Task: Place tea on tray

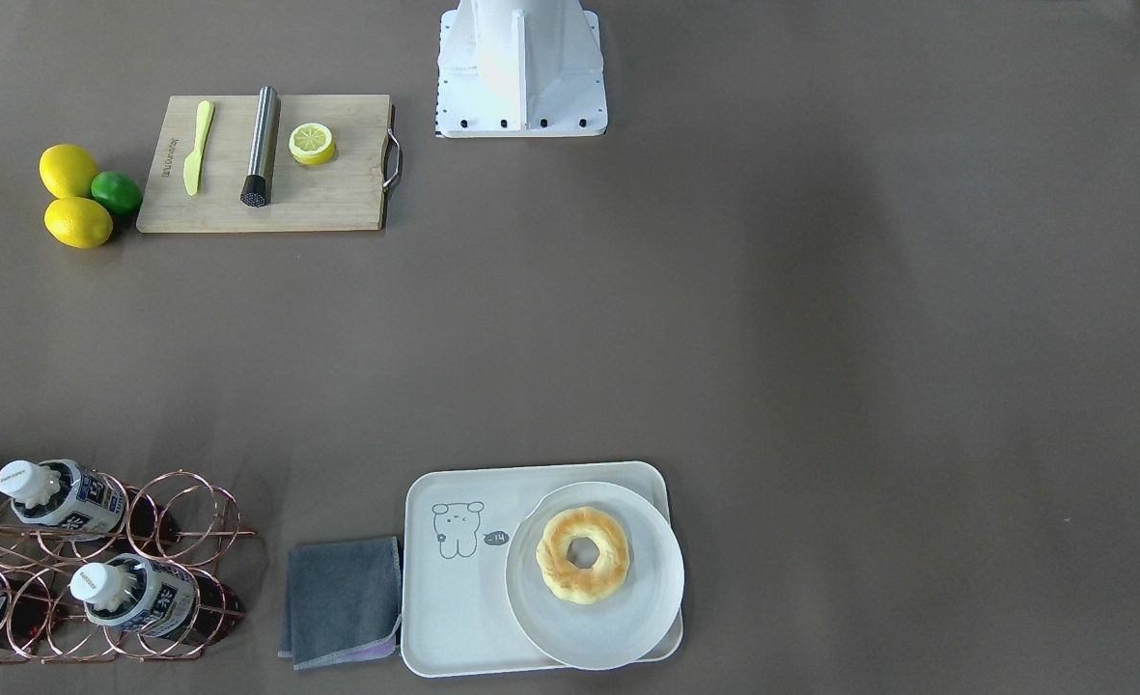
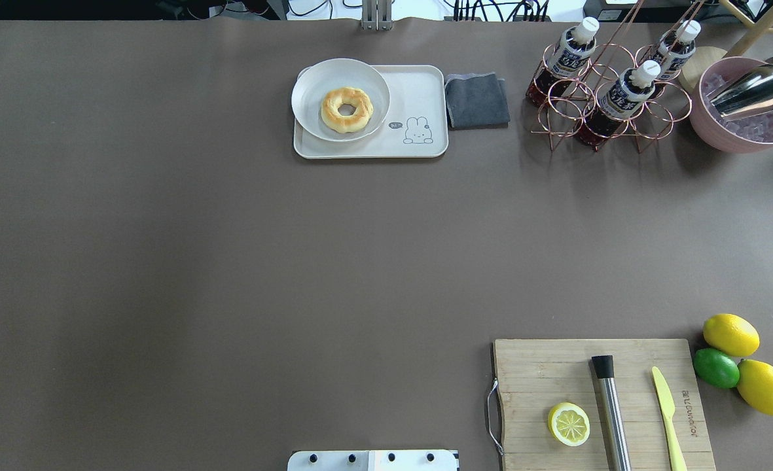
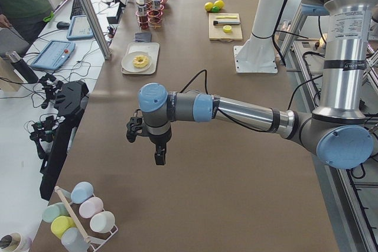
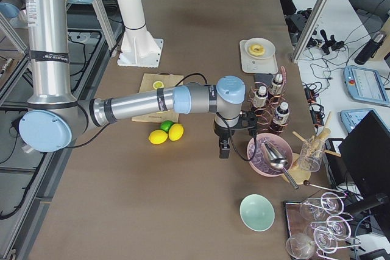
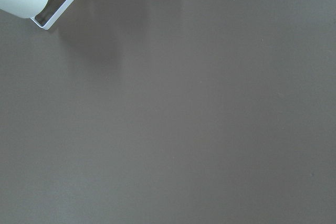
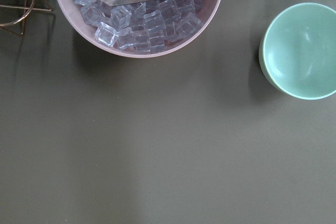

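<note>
Three identical tea bottles with white caps lie in a copper wire rack (image 2: 556, 108) at the far right: one (image 2: 630, 88) in front, one (image 2: 573, 49) on the left, one (image 2: 677, 44) behind. They also show in the front-facing view (image 1: 135, 591). The cream tray (image 2: 419, 91) with a line-drawn animal holds a round white plate (image 2: 307, 98) with a donut (image 2: 347, 109). My left gripper (image 3: 159, 156) hangs over bare table far from the tray. My right gripper (image 4: 223, 149) hangs near the rack. I cannot tell whether either is open or shut.
A grey cloth (image 2: 476, 99) lies between tray and rack. A pink bowl of ice (image 2: 746, 124) with a metal scoop stands right of the rack, a green bowl (image 6: 302, 51) beyond it. A cutting board (image 2: 595, 392) with a lemon half, muddler and knife lies near right, beside lemons and a lime (image 2: 715, 367).
</note>
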`<state>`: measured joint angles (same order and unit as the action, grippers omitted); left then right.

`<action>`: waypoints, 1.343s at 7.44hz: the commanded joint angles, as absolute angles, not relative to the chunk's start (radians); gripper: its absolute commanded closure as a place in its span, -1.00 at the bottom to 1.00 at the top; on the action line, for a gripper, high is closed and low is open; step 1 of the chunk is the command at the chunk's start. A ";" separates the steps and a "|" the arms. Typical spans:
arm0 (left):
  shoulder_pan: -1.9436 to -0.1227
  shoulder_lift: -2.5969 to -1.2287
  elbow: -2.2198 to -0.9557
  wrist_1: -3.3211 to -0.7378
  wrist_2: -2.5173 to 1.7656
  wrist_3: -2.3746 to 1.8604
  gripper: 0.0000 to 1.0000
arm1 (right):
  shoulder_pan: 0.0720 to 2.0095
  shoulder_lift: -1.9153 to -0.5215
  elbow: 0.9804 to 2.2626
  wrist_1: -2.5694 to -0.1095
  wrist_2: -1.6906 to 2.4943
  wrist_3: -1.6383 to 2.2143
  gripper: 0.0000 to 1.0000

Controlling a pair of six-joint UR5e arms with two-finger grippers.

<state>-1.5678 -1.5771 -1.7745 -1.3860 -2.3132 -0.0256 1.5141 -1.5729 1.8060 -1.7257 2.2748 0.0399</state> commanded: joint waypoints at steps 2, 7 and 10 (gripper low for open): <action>-1.568 -1.575 -1.775 -1.387 -2.313 -0.026 -0.96 | 1.514 -1.575 1.807 -1.726 2.275 0.040 -1.00; -1.568 -1.569 -1.772 -1.474 -2.313 -0.026 -0.96 | 1.514 -1.565 1.812 -1.723 2.283 0.035 -1.00; -1.563 -1.578 -1.767 -1.467 -2.312 -0.035 -0.96 | 1.516 -1.566 1.801 -1.727 2.339 0.041 -1.00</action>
